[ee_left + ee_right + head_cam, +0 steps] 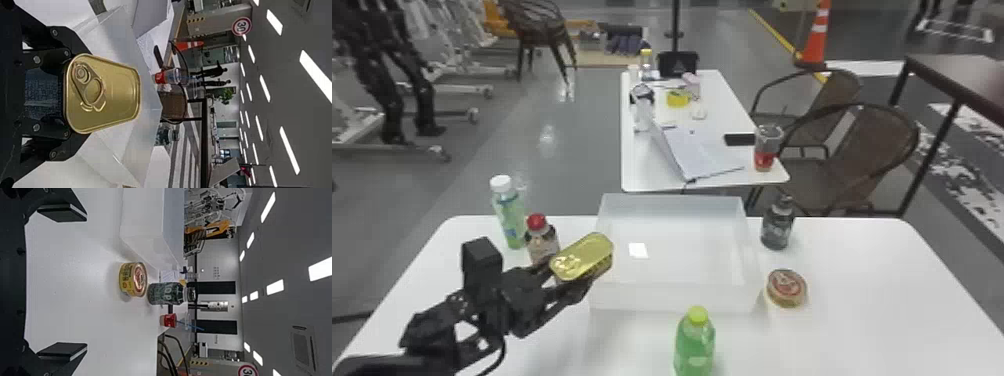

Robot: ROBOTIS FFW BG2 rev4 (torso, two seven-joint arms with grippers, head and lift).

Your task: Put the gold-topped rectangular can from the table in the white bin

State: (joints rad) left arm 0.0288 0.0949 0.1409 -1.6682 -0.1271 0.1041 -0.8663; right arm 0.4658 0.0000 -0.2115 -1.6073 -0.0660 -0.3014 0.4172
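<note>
My left gripper [564,280] is shut on the gold-topped rectangular can [587,257], holding it in the air by the left side of the white bin [677,297]. In the left wrist view the can [105,94] shows its gold lid and pull ring, its sides between the fingers of the left gripper [64,94]; part of the bin [129,149] lies beyond. The right gripper [62,286] stands open over the table's right part with nothing between its fingers, and the bin wall [143,215] is visible past it.
Left of the bin stand a white-capped bottle [509,215] and a red-capped bottle [541,240]. A green bottle [694,345] stands in front. A dark bottle [777,225] and a round can [786,288] are at its right.
</note>
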